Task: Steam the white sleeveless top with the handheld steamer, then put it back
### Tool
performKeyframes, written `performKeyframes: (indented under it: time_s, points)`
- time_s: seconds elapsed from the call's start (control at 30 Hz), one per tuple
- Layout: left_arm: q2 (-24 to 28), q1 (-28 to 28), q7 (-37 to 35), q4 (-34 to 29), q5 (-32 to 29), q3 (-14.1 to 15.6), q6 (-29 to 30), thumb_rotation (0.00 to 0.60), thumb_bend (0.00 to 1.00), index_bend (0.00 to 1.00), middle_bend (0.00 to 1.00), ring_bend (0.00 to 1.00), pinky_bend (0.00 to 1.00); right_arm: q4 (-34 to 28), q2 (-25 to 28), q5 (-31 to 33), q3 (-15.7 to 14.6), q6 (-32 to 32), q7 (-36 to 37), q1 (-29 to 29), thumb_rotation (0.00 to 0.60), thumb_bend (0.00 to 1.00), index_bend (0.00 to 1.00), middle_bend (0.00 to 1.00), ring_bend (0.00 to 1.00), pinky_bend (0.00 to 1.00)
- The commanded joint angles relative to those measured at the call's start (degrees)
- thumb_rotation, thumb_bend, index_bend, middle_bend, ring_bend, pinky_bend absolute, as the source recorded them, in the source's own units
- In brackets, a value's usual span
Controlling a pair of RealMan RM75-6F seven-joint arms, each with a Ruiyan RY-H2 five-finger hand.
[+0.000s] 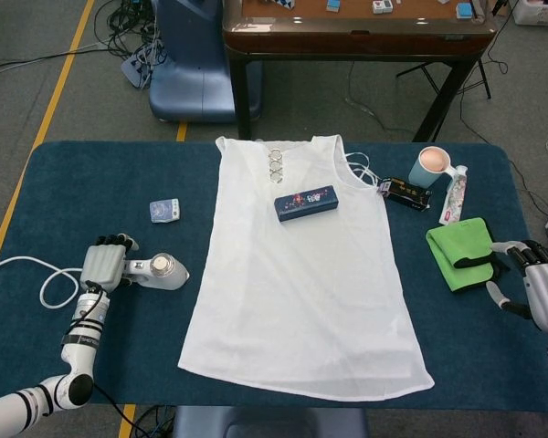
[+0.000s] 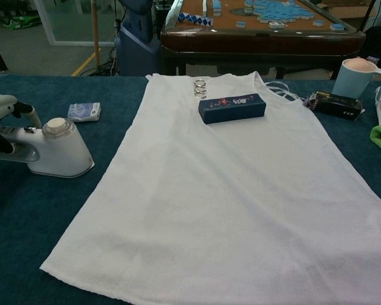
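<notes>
The white sleeveless top (image 1: 301,274) lies flat in the middle of the blue table (image 1: 64,182), neckline at the far side; the chest view shows it too (image 2: 228,190). To its left the white handheld steamer (image 1: 162,271) (image 2: 54,151) rests on the table. My left hand (image 1: 104,264) (image 2: 5,114) lies over the steamer's handle with its fingers curled around it. My right hand (image 1: 539,294) hovers at the table's right edge, fingers apart and holding nothing, and does not appear in the chest view.
A dark blue box (image 1: 306,203) and metal rings (image 1: 276,164) lie on the top near its neckline. A small blue pack (image 1: 164,210) sits left of it. On the right are a cup (image 1: 431,164), a black box (image 1: 407,193), a tube (image 1: 453,196) and a green cloth (image 1: 461,251). The steamer's white cord (image 1: 36,283) trails left.
</notes>
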Motion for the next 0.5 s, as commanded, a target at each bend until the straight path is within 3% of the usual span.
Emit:
performKeyframes:
  time_s: [0.03, 0.23, 0.5]
  points:
    - [-0.35, -0.18, -0.27, 0.48, 0.32, 0.19, -0.21, 0.6, 0.34, 0.37, 0.27, 0.21, 0.15, 0.03, -0.02, 0.07, -0.02, 0.05, 0.07, -0.08, 0.6, 0.29, 0.3, 0.33, 0.24, 0.31]
    - [-1.61, -0.72, 0.28, 1.86, 0.69, 0.63, -0.53, 0.6, 0.34, 0.41, 0.29, 0.23, 0.15, 0.1, -0.06, 0.48, -0.08, 0.11, 0.3, -0.34, 0.6, 0.29, 0.3, 0.33, 0.24, 0.31]
    - [-2.6, -0.96, 0.73, 3.48, 3.0, 2.12, -0.45, 0.6, 0.34, 0.59, 0.37, 0.3, 0.15, -0.25, 0.03, 0.96, -0.2, 0.3, 0.13, -0.79, 0.6, 0.3, 0.3, 0.33, 0.24, 0.31]
